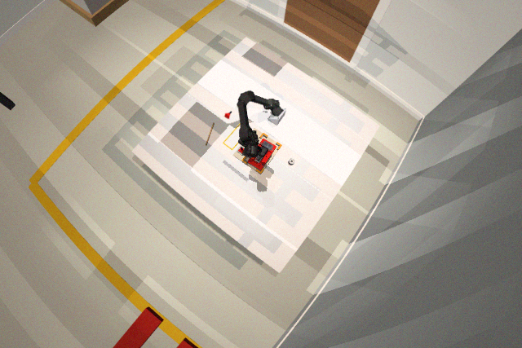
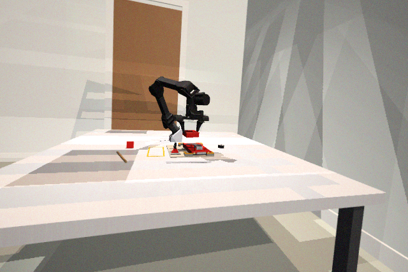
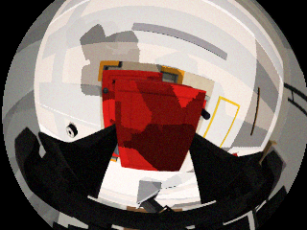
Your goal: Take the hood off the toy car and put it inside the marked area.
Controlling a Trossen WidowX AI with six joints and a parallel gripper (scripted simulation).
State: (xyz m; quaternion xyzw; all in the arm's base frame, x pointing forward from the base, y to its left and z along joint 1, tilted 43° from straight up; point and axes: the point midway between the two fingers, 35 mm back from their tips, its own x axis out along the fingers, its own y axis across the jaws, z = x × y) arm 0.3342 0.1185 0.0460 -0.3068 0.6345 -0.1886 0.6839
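My gripper [image 2: 190,129] [image 3: 154,131] is shut on the red hood [image 2: 190,134] [image 3: 158,103], one finger on either side. It holds the hood in the air above the toy car [image 2: 197,148] [image 1: 256,163] [image 3: 108,103], with a gap between them in the exterior view. The car is red with a grey block showing on top and sits between orange corner pieces. The marked area is a yellow outline [image 1: 227,146] [image 2: 155,156] [image 3: 229,101] on the table, to the left of the car in the exterior view. The arm hides the hood in the top view.
A red piece with a black handle [image 2: 174,150] stands beside the car, towards the marked area. A red block [image 2: 130,144] [image 1: 227,115] and a brown stick [image 2: 121,157] [image 1: 210,134] [image 3: 255,111] lie beyond the outline. A small black wheel [image 2: 220,146] [image 1: 291,161] [image 3: 71,130] lies across the car.
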